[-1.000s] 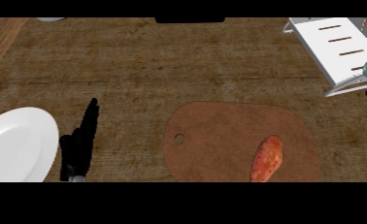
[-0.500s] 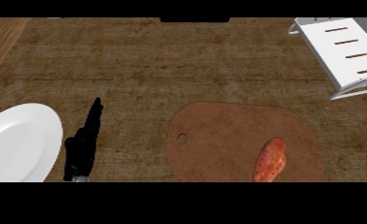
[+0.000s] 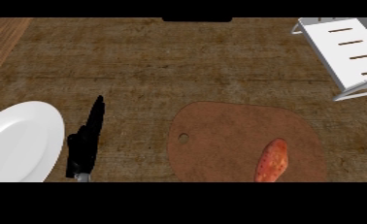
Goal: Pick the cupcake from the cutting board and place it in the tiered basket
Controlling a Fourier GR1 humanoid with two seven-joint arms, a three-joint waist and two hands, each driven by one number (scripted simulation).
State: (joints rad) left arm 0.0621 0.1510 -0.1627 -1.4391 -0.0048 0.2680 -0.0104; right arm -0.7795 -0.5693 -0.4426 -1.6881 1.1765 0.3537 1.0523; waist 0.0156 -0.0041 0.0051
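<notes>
Cupcake [image 3: 272, 161], an elongated orange-red speckled shape, lying on the rounded brown cutting board [image 3: 237, 136], white slatted tiered basket [image 3: 342, 53] far right, left hand [image 3: 86, 143] straight-fingered beside white plate [image 3: 25, 140], rough wooden counter [image 3: 165, 63].

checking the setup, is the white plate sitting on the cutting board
No, the white plate lies on the counter at the left edge, apart from the cutting board, with the left hand between them.

My black left hand [image 3: 84, 143] shows against a mottled brown counter [image 3: 158, 68]. Beside it is a plain white plate [image 3: 25, 140]. The cutting board [image 3: 229, 131] is reddish brown, carrying an orange-red speckled item [image 3: 272, 161]. The slotted basket [image 3: 344, 53] is white.
</notes>
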